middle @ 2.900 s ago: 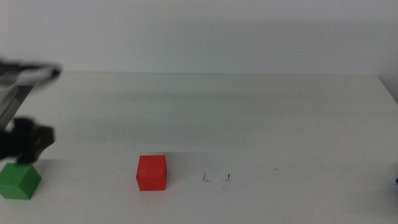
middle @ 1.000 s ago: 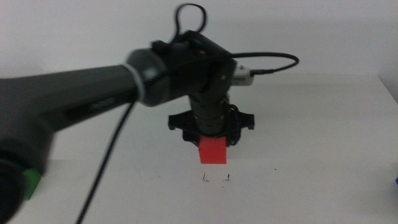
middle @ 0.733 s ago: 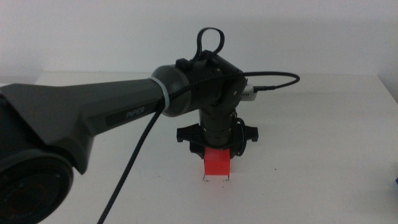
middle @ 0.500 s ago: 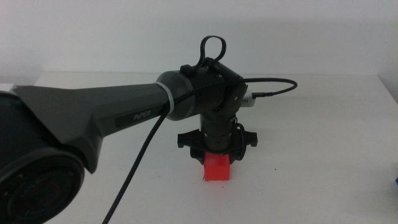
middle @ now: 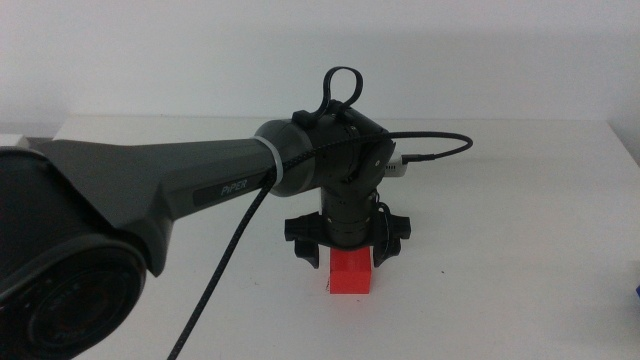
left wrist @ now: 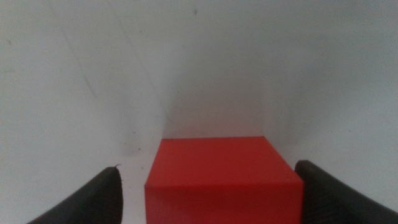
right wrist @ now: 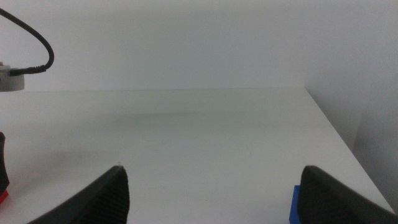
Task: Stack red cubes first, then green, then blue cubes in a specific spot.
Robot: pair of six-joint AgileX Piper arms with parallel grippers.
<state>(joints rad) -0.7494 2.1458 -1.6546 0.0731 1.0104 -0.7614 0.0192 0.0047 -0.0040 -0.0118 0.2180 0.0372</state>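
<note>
White table [middle: 520,180] fills the middle view, where my left gripper [middle: 348,262] stands over the red cube [middle: 351,272] resting near the front centre. From the left wrist, jaws are released, apart from the cube's sides. From the right wrist, my right gripper [right wrist: 211,193] waits spread, blue cube [right wrist: 296,205] beside one jaw.

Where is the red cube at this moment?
In the middle view the red cube sits on the white table near the front centre, directly under the left end effector; the left wrist view shows gaps between it and both jaws.
</note>
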